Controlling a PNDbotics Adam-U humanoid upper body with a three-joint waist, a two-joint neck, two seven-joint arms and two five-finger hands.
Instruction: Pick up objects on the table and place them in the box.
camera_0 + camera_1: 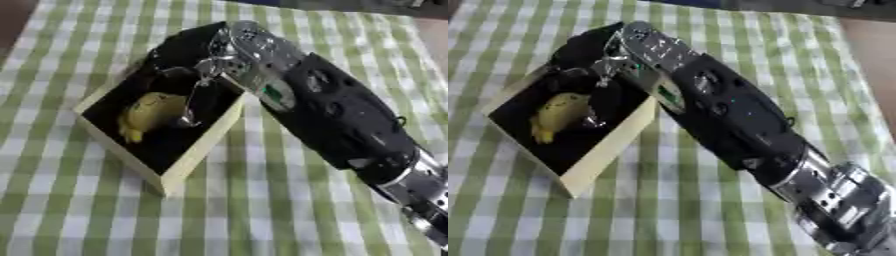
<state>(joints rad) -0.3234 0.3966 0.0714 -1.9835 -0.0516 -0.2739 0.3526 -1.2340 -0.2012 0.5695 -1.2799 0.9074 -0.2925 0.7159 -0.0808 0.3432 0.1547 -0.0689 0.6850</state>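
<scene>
Cloth (pixel 262 210): green-and-white check, covers the table edge to edge; a strip of bare brown surface shows at the 2 o'clock corner.

Box (pixel 203 145): pale walls, dark inside, set askew at about 9 o'clock from centre. Its far corner, toward 12 o'clock, is hidden under the arm and hand.

Right arm (pixel 350 125): enters from the 5 o'clock corner, runs up toward 11 o'clock. Black shell, silver joints at wrist and near the lower edge. The lower end is cut off by the frame.

Right hand (pixel 588 50): black, reaches over the box's far side and down into it. The dark fingers merge with the dark interior, so I cannot tell whether they are spread, curled or pinching anything. A thin silvery part (a linkage, or a finger edge; not clear) runs down from the wrist toward the yellow thing.

Yellow thing (pixel 150 112): inside the box, in the half toward 9 o'clock, lying on the floor. Elongated, rounded, dull yellow; its exact kind is hard to make out. Its 3 o'clock side lies right by the hand's tip; whether they touch, I cannot tell.

Left hand: shows in neither view.
</scene>
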